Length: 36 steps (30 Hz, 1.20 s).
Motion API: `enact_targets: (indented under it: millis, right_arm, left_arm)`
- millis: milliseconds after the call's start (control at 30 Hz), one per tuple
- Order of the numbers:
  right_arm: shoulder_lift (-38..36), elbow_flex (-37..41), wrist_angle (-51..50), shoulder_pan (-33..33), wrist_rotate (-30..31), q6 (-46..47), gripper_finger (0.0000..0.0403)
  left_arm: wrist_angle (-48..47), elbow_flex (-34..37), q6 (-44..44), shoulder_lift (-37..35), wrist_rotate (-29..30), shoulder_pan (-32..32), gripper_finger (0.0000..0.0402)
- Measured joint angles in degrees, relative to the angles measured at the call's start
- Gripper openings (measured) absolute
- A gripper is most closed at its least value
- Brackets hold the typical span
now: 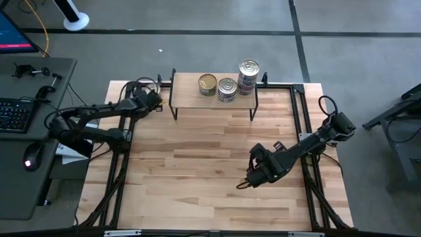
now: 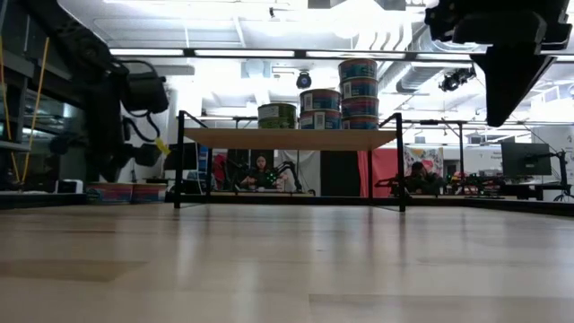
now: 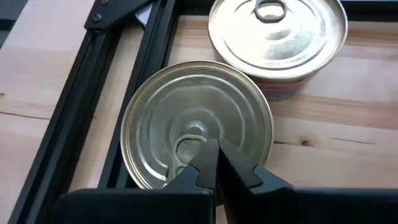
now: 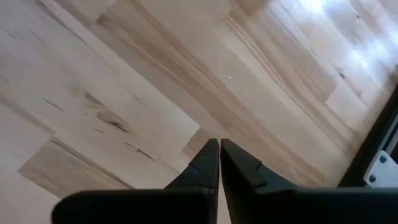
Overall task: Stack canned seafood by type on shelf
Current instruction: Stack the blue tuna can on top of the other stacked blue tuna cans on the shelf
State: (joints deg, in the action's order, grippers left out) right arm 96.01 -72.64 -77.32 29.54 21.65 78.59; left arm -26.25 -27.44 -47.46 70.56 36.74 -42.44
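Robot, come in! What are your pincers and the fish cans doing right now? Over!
Left pincer shut above two cans beside shelf. Right pincer shut, empty, over bare table. Three stacks on shelf. Nothing blocking.

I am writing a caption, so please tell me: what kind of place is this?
Probably a robotics lab or workshop. Beyond the table the low view shows seated people at benches, a monitor and exposed ceiling ducts; a keyboard sits beside it.

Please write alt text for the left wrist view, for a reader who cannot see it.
The left gripper, fingers shut, hovers above a round tin with a gold pull-tab lid. A second tin with a silver lid stands close beside it on the wooden table, next to a black metal frame.
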Motion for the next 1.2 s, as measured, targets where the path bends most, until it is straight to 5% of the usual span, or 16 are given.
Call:
enact_targets:
  millis: [433, 700, 1200]
  right_arm:
    - [0.0, 0.0, 1.9, 0.0, 2.7, -0.1, 0.0001]
    - [0.0, 0.0, 2.9, 0.0, 4.7, 0.0, 0.0000]
    - [0.0, 0.0, 4.7, -1.1, 2.9, -10.1, 0.0000]
  left_arm:
    - [-9.2, 0.7, 1.3, -2.4, -8.7, 8.0, 0.0000]
    - [-15.8, 1.1, -8.7, -6.9, -11.1, 20.4, 0.0000]
    - [-4.6, 1.3, -19.4, -8.5, -26.0, 47.4, 0.0000]
